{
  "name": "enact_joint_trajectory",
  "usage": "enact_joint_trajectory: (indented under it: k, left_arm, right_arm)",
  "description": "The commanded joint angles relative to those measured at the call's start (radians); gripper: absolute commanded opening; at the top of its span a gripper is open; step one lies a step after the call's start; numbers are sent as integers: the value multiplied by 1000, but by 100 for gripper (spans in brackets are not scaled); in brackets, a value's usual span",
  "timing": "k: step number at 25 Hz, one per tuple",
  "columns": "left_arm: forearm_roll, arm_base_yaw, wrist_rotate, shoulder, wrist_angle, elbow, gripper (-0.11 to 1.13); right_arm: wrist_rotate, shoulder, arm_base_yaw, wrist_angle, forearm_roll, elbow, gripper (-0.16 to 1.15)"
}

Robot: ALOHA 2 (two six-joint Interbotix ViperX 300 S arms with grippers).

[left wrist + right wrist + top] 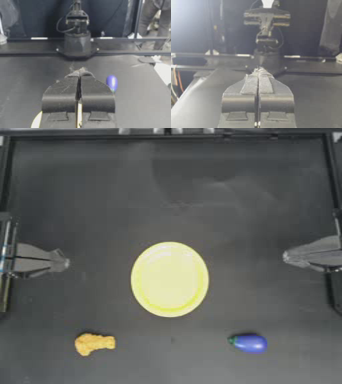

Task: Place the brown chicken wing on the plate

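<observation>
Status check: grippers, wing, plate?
Left gripper and right gripper parked at table edges, both shut, empty. Brown chicken wing on table, clear of the plate. Blue eggplant toy well aside; nothing blocking.

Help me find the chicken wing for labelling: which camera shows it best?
The top view: the chicken wing lies in full sight on the table, toward the left arm's side, apart from the plate. Neither wrist view shows it.

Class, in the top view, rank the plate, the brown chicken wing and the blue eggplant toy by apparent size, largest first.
1. plate, clearly largest.
2. and 3. brown chicken wing and blue eggplant toy: they look about alike, so no ranking between them.
</observation>
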Motion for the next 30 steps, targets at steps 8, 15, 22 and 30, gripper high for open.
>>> enact_joint_trajectory:
  k: [8, 15, 22, 30]
  left_arm:
    - [6, -6, 46, -15, -18, -28, 11]
    - [6, -6, 58, -9, -9, -29, 91]
    - [2, -6, 58, -11, 71, -40, 98]
    - [-20, -6, 48, -11, 419, -149, 103]
  right_arm:
    - [3, -2, -2, 51, 0, -8, 16]
    - [-3, -3, -2, 55, -20, -14, 86]
    - [-3, -8, -2, 58, -21, -17, 97]
    - [3, -38, -2, 95, -11, -11, 99]
